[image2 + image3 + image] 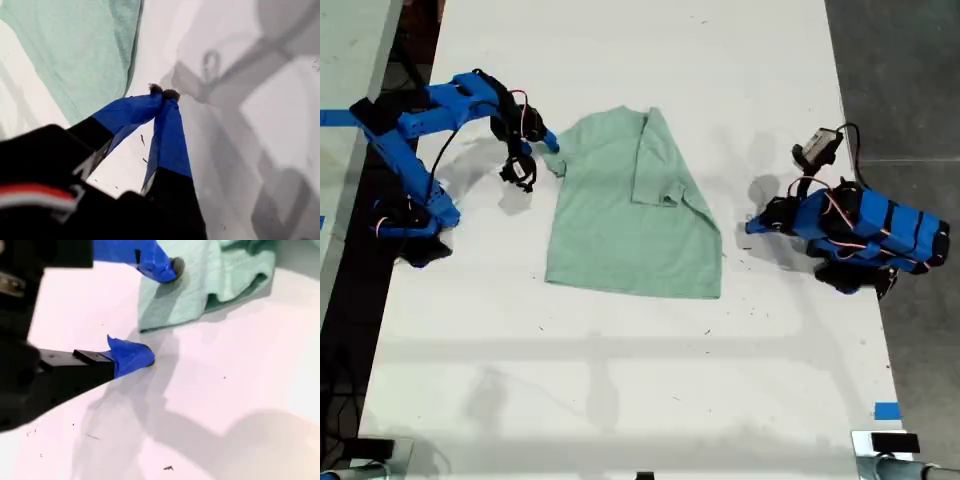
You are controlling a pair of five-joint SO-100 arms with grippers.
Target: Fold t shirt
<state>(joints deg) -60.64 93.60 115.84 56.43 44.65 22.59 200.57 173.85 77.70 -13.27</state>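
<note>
— Across the middle of the exterior view, lying on the long white tabletop (620, 400): the plain pale mint-green short-sleeved t shirt (620, 220) of thin soft fabric, collar toward the top of the frame, hem toward the bottom.

— Lying fully spread?

— Not quite. Showing one side already turned over onto the body, the sleeve there sitting on top of the chest, right of centre in that frame.

— And at the exterior view's left?

— Reaching in from the blue arm there, my second gripper (538, 160), hanging at the shirt's other sleeve. Standing released in the second wrist view, my second gripper (159, 311) having jaws spread well apart: one blue tip touching the rumpled edge of the t shirt (220, 275) in the upper middle of that frame, the other blue tip sitting on bare table just beside the cloth. Gripping nothing.

— And at the exterior view's right?

— Crouching folded low there, the other blue arm, with my first gripper (752, 226) pointing toward the shirt's near edge, close to it but apart. Looking clenched in the first wrist view: my first gripper (162, 92) pressing its blue jaws tip to tip over white table, grasping nothing, with the t shirt (75, 50) filling the upper left of that frame.
</note>
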